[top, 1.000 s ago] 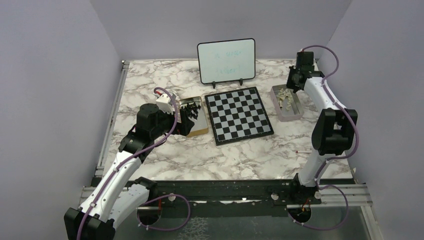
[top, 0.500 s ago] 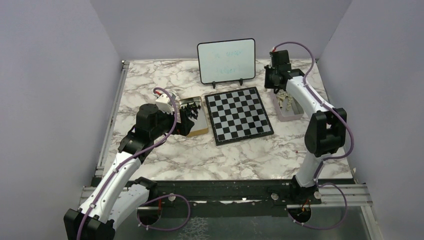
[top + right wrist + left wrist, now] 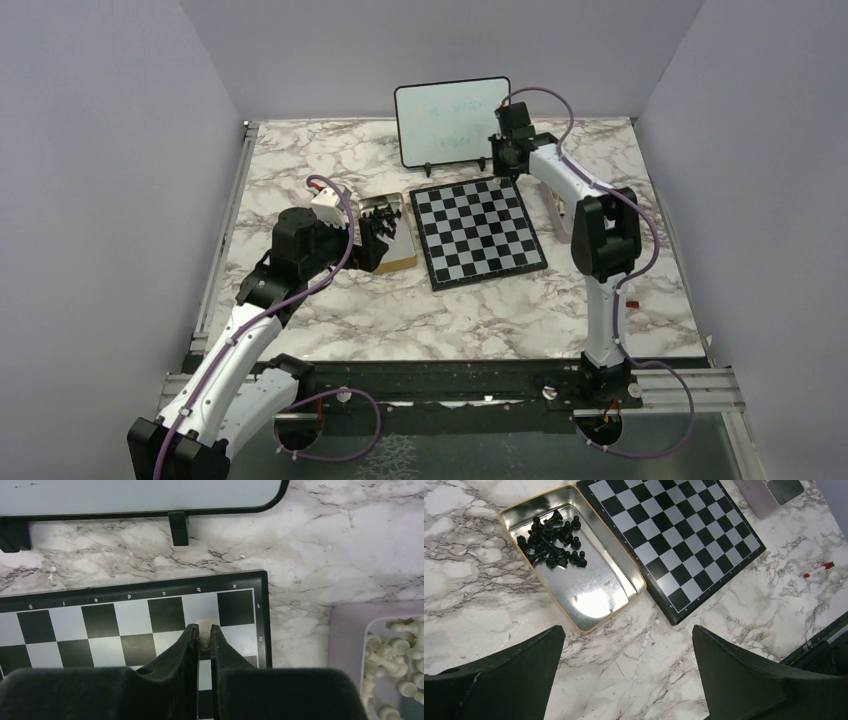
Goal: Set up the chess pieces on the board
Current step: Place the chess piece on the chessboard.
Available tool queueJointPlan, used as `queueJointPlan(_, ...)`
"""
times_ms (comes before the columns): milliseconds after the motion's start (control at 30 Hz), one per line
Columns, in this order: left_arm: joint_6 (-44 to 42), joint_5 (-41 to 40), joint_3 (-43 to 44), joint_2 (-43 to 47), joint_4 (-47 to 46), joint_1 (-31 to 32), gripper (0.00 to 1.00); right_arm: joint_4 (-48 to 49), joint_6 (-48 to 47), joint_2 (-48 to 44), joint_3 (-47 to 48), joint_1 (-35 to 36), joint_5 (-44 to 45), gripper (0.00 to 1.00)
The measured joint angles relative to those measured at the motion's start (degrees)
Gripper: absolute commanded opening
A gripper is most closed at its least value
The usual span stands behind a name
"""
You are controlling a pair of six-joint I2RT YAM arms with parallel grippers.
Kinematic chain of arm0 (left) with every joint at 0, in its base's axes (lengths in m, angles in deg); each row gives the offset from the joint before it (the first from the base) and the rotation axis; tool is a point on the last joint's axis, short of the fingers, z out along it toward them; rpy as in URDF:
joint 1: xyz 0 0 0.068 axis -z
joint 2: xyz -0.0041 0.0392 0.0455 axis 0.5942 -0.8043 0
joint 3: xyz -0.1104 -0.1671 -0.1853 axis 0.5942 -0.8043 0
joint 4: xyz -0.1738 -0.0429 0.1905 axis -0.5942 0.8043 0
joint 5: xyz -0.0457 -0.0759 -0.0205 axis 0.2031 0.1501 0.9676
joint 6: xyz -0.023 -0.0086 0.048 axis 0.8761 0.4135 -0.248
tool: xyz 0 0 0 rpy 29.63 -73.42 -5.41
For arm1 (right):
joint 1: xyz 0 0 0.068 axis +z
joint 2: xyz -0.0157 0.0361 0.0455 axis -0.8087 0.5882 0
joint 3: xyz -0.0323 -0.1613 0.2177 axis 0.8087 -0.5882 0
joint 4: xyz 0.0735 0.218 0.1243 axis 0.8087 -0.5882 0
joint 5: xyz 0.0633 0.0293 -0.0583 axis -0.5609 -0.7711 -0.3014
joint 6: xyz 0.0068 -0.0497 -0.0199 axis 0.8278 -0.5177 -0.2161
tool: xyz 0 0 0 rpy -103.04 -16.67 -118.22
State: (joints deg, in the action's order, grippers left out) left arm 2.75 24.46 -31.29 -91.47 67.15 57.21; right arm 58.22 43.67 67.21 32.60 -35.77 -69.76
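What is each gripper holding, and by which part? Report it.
The right gripper pinches a pale chess piece between its fingers, gripping its sides near the rounded top. The left gripper holds nothing.

**Left arm** (image 3: pixel 225 350), **right arm** (image 3: pixel 600 320): white link shells joined by black joint housings. A thin purple cable (image 3: pixel 541 91) loops behind each gripper. **Left gripper** (image 3: pixel 627 630): two broad, matte black wedge fingers (image 3: pixel 499 680), with a white box (image 3: pixel 330 208) mounted just behind. **Right gripper** (image 3: pixel 202 630): slim black fingers (image 3: pixel 187 647) on a wide black body.
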Motion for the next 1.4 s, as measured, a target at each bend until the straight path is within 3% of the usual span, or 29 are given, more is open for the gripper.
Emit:
queueJointPlan(467,0.0,0.0,0.0,-0.2,0.0,0.0,0.99,-2.1,-0.2,7.8,10.8,4.7,1.1,0.14)
queueJointPlan(1400,0.0,0.0,0.0,-0.2,0.0,0.0,0.99,-6.6,-0.2,9.6,11.1,5.0,4.1,0.16)
